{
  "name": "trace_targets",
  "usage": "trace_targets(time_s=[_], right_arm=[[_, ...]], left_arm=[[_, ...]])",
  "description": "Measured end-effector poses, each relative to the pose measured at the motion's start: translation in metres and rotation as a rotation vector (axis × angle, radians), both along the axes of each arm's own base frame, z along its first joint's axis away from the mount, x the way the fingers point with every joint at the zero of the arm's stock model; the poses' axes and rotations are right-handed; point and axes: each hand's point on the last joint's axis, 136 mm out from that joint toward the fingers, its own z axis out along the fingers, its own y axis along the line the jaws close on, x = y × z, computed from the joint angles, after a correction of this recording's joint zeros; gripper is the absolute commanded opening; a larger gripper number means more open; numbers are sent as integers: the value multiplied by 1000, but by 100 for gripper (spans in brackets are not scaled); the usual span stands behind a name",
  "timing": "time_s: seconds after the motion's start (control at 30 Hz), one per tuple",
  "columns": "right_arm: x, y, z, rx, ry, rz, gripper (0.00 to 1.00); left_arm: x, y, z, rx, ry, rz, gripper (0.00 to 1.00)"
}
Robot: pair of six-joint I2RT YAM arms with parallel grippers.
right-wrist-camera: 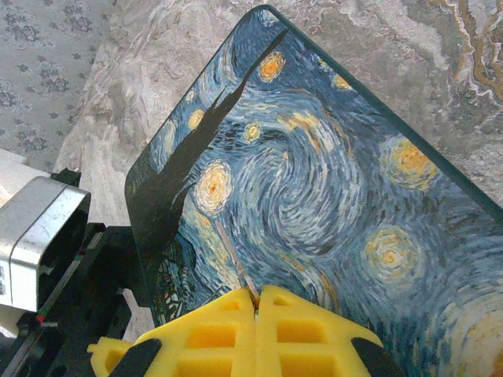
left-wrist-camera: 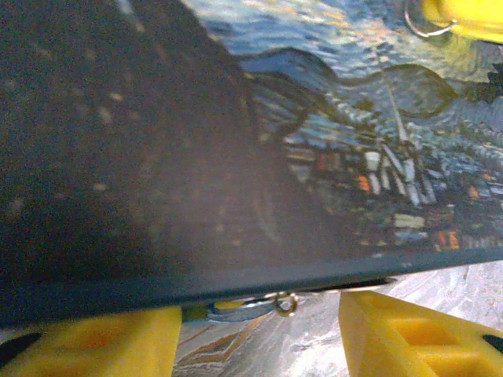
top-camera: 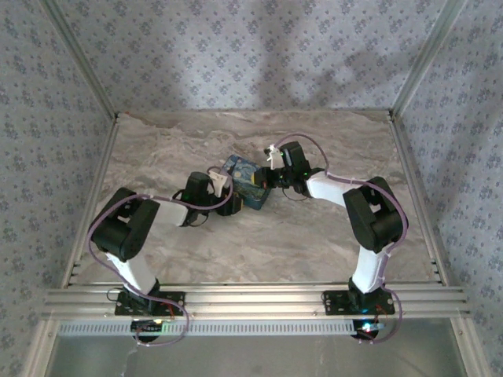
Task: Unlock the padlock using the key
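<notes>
The Starry-Night-print box stands mid-table between both arms. My right gripper is shut on a thin silvery wire ring, which sticks out from between the yellow fingers over the box's painted face. My left gripper is open, its yellow fingers set apart low in front of the box's dark side. Under that side's lower edge a bluish-silver curve, apparently the padlock, peeks out beside a small brass ring; most of it is hidden.
The marble-patterned table is walled by patterned panels, with an aluminium rail along the near edge. In the top view the left gripper and right gripper crowd the box from either side. The right gripper's yellow tip with the wire ring is over the box.
</notes>
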Motion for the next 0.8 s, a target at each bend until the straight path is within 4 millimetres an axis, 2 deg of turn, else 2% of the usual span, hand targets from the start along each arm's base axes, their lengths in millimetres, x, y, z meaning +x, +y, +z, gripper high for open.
trace_targets(time_s=[0.47, 0.8], right_arm=[[0, 1, 0, -2, -2, -1, 0], [1, 0, 0, -6, -6, -7, 0]], left_arm=[[-4, -9, 0, 18, 26, -22, 42], [2, -10, -4, 33, 44, -3, 28]])
